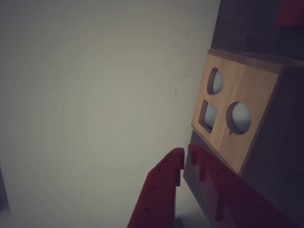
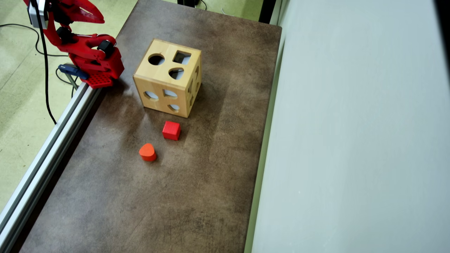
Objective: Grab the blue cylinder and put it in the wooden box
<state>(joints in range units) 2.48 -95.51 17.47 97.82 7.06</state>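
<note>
The blue cylinder shows in neither view. The wooden box (image 2: 160,72) stands on the brown table with round, square and other cut-outs in its top and sides. It also shows in the wrist view (image 1: 240,90), to the right. My red gripper (image 2: 99,18) sits folded back at the table's far left corner, left of the box and apart from it. In the wrist view the gripper (image 1: 185,153) has its jaws together with nothing between them.
A red cube (image 2: 171,130) and an orange rounded-triangle block (image 2: 147,152) lie on the table in front of the box. A metal rail (image 2: 52,137) runs along the table's left edge. A pale wall (image 2: 351,140) borders the right side. A blue clamp (image 2: 72,71) holds the arm's base.
</note>
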